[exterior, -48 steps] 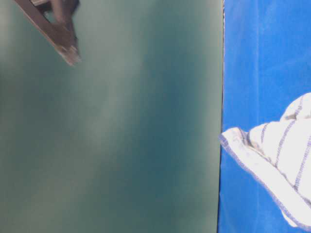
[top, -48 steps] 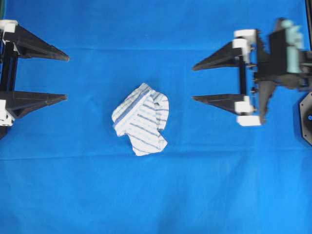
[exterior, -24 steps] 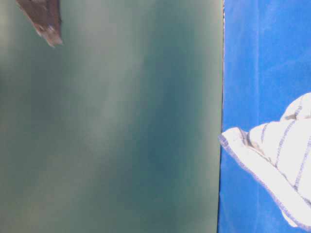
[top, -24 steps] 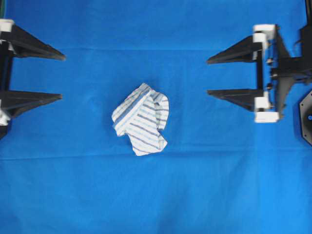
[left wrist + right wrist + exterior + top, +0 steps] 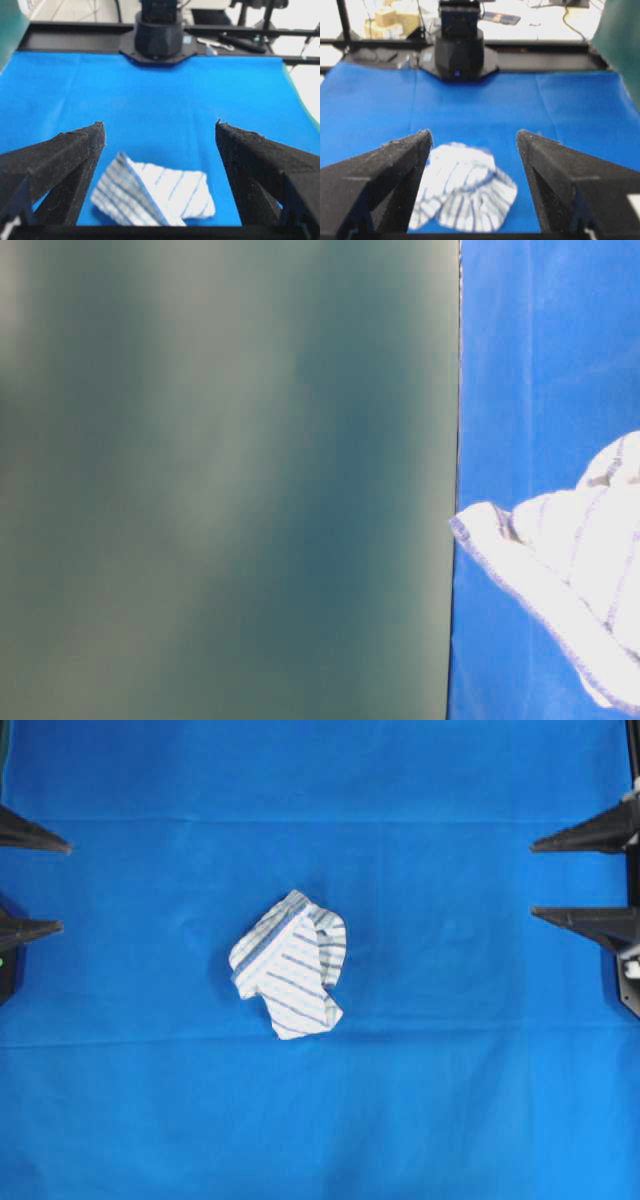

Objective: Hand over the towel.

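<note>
Left gripper [image 5: 55,888] overhead: only two black tapered finger tips show at the left edge, spread wide, nothing between them. Right gripper [image 5: 540,880] same at the right edge — pointed black fingers far apart, empty. Towel [image 5: 290,965] lies bunched near the middle of the blue tablecloth [image 5: 450,1100], well apart from both; white cloth, thin blue-grey stripes, folded into an irregular lump with one lobe pointing down. Tablecloth is smooth, faint crease lines. No readable writing in any view. Table-level: blurred dark green panel [image 5: 220,480] fills the left, blue cloth to the right, towel [image 5: 570,580] at the lower right showing a hemmed striped edge; no gripper visible. Left wrist: left gripper [image 5: 160,132] fingers matte black, rough-textured, wedge-shaped, wide; towel [image 5: 155,197] low between them on the cloth, not touched; other arm's black base [image 5: 157,35] beyond. Right wrist: right gripper [image 5: 474,136] wide, towel [image 5: 465,187] between the fingers, untouched, slightly blurred.
</note>
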